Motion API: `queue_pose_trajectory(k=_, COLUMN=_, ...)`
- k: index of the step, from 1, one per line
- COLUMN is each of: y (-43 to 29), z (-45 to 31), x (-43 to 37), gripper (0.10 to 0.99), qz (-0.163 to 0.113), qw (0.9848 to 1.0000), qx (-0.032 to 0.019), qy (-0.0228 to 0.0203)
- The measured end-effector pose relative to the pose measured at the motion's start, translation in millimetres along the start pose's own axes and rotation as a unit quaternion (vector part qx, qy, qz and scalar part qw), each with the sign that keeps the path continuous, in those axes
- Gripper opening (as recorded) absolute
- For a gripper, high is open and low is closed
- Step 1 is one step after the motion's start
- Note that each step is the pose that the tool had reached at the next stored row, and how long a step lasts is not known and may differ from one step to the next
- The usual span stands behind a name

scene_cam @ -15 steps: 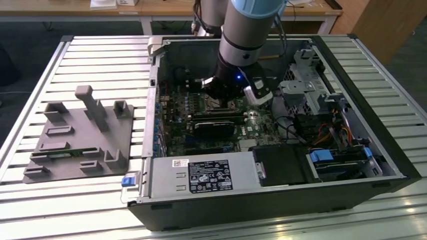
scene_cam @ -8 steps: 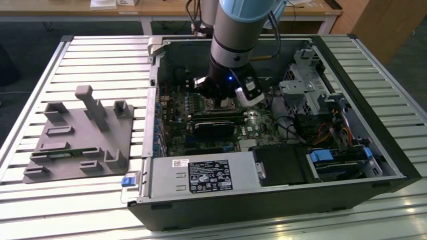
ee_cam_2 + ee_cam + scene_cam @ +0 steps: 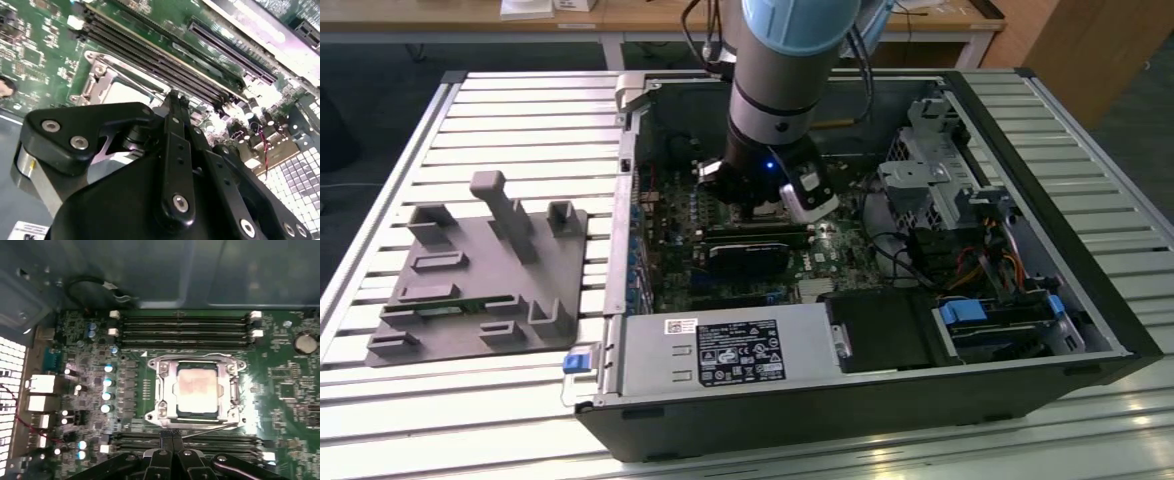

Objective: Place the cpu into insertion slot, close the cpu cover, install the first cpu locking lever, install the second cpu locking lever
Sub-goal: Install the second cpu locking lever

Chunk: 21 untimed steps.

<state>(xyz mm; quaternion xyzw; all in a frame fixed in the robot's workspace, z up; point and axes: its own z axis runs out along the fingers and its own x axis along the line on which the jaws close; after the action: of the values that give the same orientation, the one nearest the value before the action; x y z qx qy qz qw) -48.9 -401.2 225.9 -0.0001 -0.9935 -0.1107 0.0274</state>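
In the first wrist view the cpu (image 3: 196, 389), a pale square chip, lies flat in the insertion slot (image 3: 155, 415) on the green board. The silvery cpu cover (image 3: 197, 358) lies flat around it, with the chip showing through its window. A thin metal lever (image 3: 207, 430) runs along the near side of the socket. My gripper (image 3: 170, 439) is shut, its black fingers pressed together just beside that lever's end, and I see nothing between them. In the second wrist view the shut gripper (image 3: 175, 98) sits just off the socket frame (image 3: 102, 75). In the exterior view the gripper (image 3: 767, 212) reaches down inside the open computer case.
Long black memory slots (image 3: 185, 327) flank the socket on both sides. A black card (image 3: 750, 252), the power supply (image 3: 720, 350) and a drive cage (image 3: 947, 180) crowd the case. A grey fixture (image 3: 474, 280) stands on the slatted table at the exterior view's left.
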Motion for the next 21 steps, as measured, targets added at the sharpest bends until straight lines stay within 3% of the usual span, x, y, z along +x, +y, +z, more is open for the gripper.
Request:
queue_pose_trajectory(k=8, y=-3.0, z=13.2, x=-0.2, gripper=0.106, qz=0.007, qw=1.0000, qx=-0.0014, qy=-0.0014)
queue_pose_trajectory(k=13, y=-6.0, z=13.1, x=1.0, gripper=0.106, qz=0.007, qw=0.9999, qx=-0.0140, qy=-0.0016)
queue_pose_trajectory(k=21, y=-8.9, z=16.7, x=12.2, gripper=0.106, qz=0.008, qw=0.9998, qx=-0.0174, qy=-0.0032)
